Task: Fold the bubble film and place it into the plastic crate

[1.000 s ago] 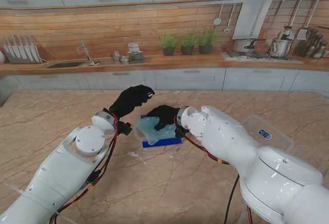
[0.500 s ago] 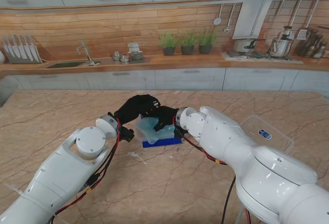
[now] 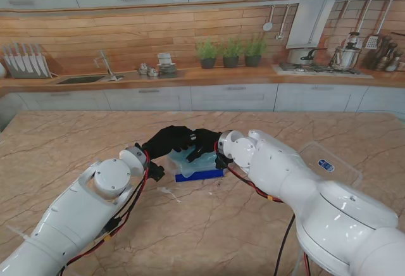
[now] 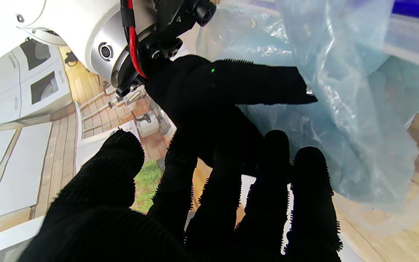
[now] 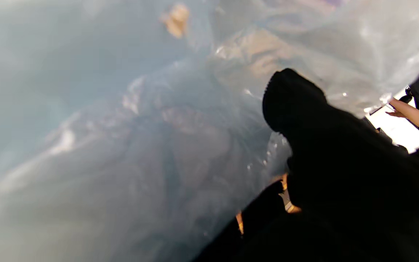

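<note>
- Bubble film (image 3: 191,158): pale blue, translucent, crumpled into a loose soft bundle with glossy creases; no clean fold line visible. In the stand view the bundle runs roughly left to right.
- It sits on a low rectangular crate (image 3: 201,175) with a dark blue wall, near the middle of the marble-patterned table (image 3: 76,137), well away from every edge. Whether the film lies fully inside the crate or only on its rim, I cannot tell.
- Right hand (image 3: 204,142), black knit glove: fingers curled down into the far side of the film, grasping it. In the right wrist view a gloved fingertip (image 5: 289,94) presses against the cloudy sheet, which fills almost the whole view.
- Left hand (image 3: 168,139), same black glove: reaches in from the left, over the bundle's left end, touching the right hand. In the left wrist view its fingers (image 4: 275,171) are spread and extended beside the film, not closed on it; holding nothing.
- A clear plastic lid (image 3: 329,162) with a small blue label lies flat toward the table's right edge, partly behind the right arm.
</note>
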You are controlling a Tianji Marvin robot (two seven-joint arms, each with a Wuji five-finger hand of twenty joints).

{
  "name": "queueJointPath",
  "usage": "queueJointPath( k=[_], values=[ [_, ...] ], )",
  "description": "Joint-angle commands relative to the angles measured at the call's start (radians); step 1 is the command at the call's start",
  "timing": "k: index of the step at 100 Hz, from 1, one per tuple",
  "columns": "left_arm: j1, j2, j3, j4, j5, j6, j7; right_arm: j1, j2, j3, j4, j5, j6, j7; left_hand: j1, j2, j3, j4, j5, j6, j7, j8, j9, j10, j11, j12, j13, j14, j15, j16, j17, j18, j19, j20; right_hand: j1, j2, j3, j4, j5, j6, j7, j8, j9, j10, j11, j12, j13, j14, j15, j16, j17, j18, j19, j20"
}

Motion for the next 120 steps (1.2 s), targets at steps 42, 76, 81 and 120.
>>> queueJointPath(
  k=[42,76,81,120],
  values=[
    [0.011,0.008,-0.005,0.000,0.027,-0.012,-0.015,-0.033,0.078,0.031,-0.130,-0.045,0.046,-0.089,0.041,0.027,-0.059,0.002,0.018,0.003,0.091,0.047,0.039,0.000,0.051,0.036,0.017,0.016,0.041,0.008,0.000,0.009,0.008,0.018,-0.117,0.052,-0.015,0.042,-0.023,-0.009,-0.118,0.078,-0.061,-0.004,-0.081,-0.033,-0.101,0.020,-0.165,-0.046,-0.104,0.030,-0.129,-0.040],
    [-0.002,0.009,0.003,0.014,0.019,-0.021,-0.034,-0.067,0.136,0.071,-0.232,-0.091,0.090,-0.133,0.049,0.027,-0.065,0.002,0.012,0.002,0.109,0.053,0.040,0.000,0.057,0.047,0.016,0.017,0.042,0.013,-0.002,0.008,0.007,0.018,-0.178,0.069,-0.019,0.064,-0.015,-0.005,-0.202,0.147,-0.081,-0.008,-0.097,-0.034,-0.135,0.015,-0.201,-0.046,-0.138,0.034,-0.178,-0.036],
    [-0.005,0.009,0.005,0.017,0.020,-0.022,-0.035,-0.074,0.146,0.081,-0.251,-0.099,0.099,-0.138,0.050,0.028,-0.067,0.002,0.011,0.000,0.110,0.053,0.040,-0.003,0.057,0.048,0.016,0.016,0.041,0.013,-0.003,0.009,0.006,0.018,-0.186,0.073,-0.019,0.070,-0.017,-0.004,-0.208,0.150,-0.090,-0.006,-0.102,-0.035,-0.149,0.014,-0.210,-0.049,-0.149,0.035,-0.191,-0.040],
    [-0.025,0.004,0.023,0.043,0.019,-0.019,-0.035,-0.128,0.226,0.164,-0.371,-0.206,0.160,-0.191,0.052,0.030,-0.071,0.003,0.011,0.000,0.114,0.051,0.042,0.000,0.066,0.058,0.017,0.018,0.045,0.018,-0.003,0.010,0.008,0.019,-0.222,0.082,-0.041,0.091,-0.077,-0.005,-0.257,0.197,-0.205,-0.014,-0.158,-0.048,-0.217,0.003,-0.256,-0.060,-0.196,0.036,-0.265,-0.053]
  ],
)
